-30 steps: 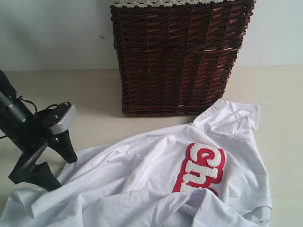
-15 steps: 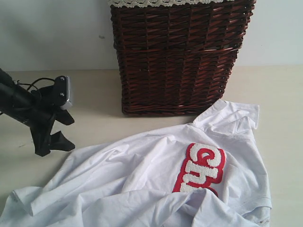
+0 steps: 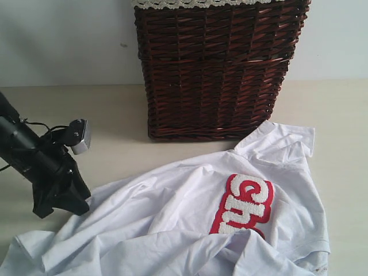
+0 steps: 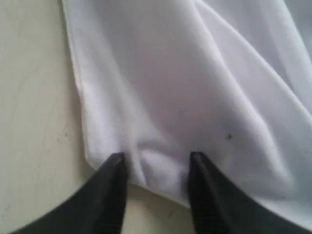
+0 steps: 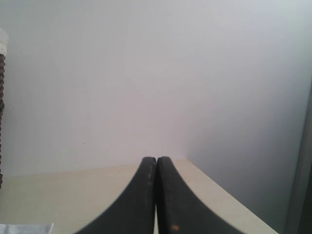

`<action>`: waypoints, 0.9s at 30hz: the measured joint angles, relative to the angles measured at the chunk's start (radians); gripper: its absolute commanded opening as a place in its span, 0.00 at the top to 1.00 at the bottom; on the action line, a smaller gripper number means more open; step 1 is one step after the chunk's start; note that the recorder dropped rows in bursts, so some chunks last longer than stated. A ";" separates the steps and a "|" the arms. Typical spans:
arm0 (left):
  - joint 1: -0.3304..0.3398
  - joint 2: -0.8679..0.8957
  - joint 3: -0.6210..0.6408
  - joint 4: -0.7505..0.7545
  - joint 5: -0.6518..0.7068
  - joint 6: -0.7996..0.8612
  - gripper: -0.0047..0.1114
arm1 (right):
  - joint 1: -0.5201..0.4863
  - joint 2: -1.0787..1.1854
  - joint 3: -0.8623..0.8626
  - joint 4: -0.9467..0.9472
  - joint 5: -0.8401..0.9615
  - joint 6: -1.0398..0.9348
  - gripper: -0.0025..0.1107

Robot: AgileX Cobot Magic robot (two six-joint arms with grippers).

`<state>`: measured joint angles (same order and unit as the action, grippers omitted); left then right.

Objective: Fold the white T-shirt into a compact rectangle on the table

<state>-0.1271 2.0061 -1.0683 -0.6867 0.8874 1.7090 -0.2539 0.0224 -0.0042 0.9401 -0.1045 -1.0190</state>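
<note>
White shirt [image 3: 172, 213] lies rumpled and spread on the beige table [image 3: 115, 115], red patch up, its lower part cut off by the exterior view's bottom edge. Half a second ago the left pincer [image 3: 62, 208] hung over bare table beside the shirt's left edge. Now it is down on that edge, jaws narrower yet apart, with a ridge of cloth between the tips. The cloth near it has bunched slightly. The right pincer [image 5: 156, 160] is closed and empty, raised and facing the wall [image 3: 57, 40]. A dark wicker basket [image 3: 213, 69] stands behind, just beside the shirt's far corner. Bare table lies open to the left, at the far left and along the right.
</note>
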 measured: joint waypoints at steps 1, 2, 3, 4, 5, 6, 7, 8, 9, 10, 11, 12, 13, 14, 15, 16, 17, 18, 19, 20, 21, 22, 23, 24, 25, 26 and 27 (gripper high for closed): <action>0.000 0.000 0.002 0.002 -0.016 0.005 0.95 | 0.000 0.000 0.000 0.000 0.000 0.000 0.98; 0.000 0.000 0.002 0.004 -0.029 0.011 0.96 | 0.000 0.000 0.000 0.000 0.000 0.000 0.98; 0.000 0.000 0.004 0.004 -0.089 0.019 0.96 | 0.000 0.000 0.000 0.000 0.000 0.000 0.98; 0.000 -0.002 0.006 0.004 -0.160 0.028 0.96 | 0.000 0.000 0.000 0.000 0.000 0.000 0.98; 0.000 -0.006 0.006 0.004 -0.213 0.039 0.96 | 0.000 0.000 0.000 0.000 0.000 0.000 0.98; 0.000 -0.017 0.006 0.004 -0.281 0.072 0.96 | 0.000 0.000 0.000 0.000 0.000 0.000 0.98; 0.000 -0.027 0.006 0.004 -0.326 0.111 0.96 | 0.000 0.000 0.000 0.000 0.000 0.000 0.98; 0.000 -0.042 0.006 0.004 -0.371 0.186 0.96 | 0.000 0.000 0.000 0.000 0.000 0.000 0.98; 0.000 -0.053 0.006 -0.001 -0.401 0.230 0.96 | 0.000 0.000 0.000 0.000 0.000 0.000 0.98; 0.000 -0.066 0.006 -0.019 -0.442 0.300 0.96 | 0.000 0.000 0.000 0.000 0.000 0.000 0.98; 0.000 -0.075 0.006 -0.032 -0.459 0.334 0.96 | 0.000 0.000 0.000 0.000 0.000 0.000 0.98; 0.000 -0.091 0.006 -0.040 -0.458 0.360 0.96 | 0.000 0.000 0.000 0.000 0.000 0.000 0.98; 0.000 -0.098 0.006 -0.043 -0.445 0.369 0.96 | 0.000 0.000 0.000 0.000 0.000 0.000 0.98; 0.000 -0.108 0.006 -0.045 -0.424 0.374 0.96 | 0.000 0.000 0.000 0.000 0.000 0.000 0.98; 0.000 -0.116 0.006 -0.045 -0.402 0.379 0.96 | 0.000 0.000 0.000 0.000 0.000 0.000 0.98; 0.000 -0.127 0.006 -0.047 -0.372 0.381 0.96 | 0.000 0.000 0.000 0.000 0.000 0.000 0.98; 0.000 -0.140 0.006 -0.047 -0.341 0.383 0.96 | 0.000 0.000 0.000 0.000 0.000 0.000 0.98; 0.000 -0.151 0.006 -0.047 -0.309 0.383 0.96 | 0.000 0.000 0.000 0.000 0.000 0.000 0.98; 0.000 -0.166 0.006 -0.040 -0.274 0.383 0.96 | 0.000 0.000 0.000 0.000 0.000 0.000 0.98; 0.000 -0.182 0.006 -0.025 -0.232 0.383 0.96 | 0.000 0.000 0.000 0.000 0.000 0.000 0.98; 0.000 -0.199 0.006 -0.010 -0.192 0.383 0.96 | 0.000 0.000 0.000 0.000 0.000 0.000 0.98; 0.000 -0.214 0.006 0.012 -0.137 0.383 0.96 | 0.000 0.000 0.000 0.000 0.000 0.000 0.98; 0.000 -0.228 0.008 0.032 -0.075 0.383 0.96 | 0.000 0.000 0.000 0.000 0.000 0.000 0.98; 0.000 -0.238 0.014 0.044 -0.024 0.383 0.96 | 0.000 0.000 0.000 0.000 0.000 0.000 0.98; 0.000 -0.249 0.023 0.054 0.040 0.376 0.96 | 0.000 0.000 0.000 0.000 0.000 0.000 0.98; 0.000 -0.254 0.037 0.061 0.104 0.367 0.96 | 0.000 0.000 0.000 0.000 0.000 0.000 0.98; 0.000 -0.258 0.054 0.064 0.164 0.357 0.96 | 0.000 0.000 0.000 0.000 0.000 0.000 0.98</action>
<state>-0.1271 1.7483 -1.0144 -0.6222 1.0516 2.0659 -0.2539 0.0224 -0.0042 0.9401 -0.1045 -1.0190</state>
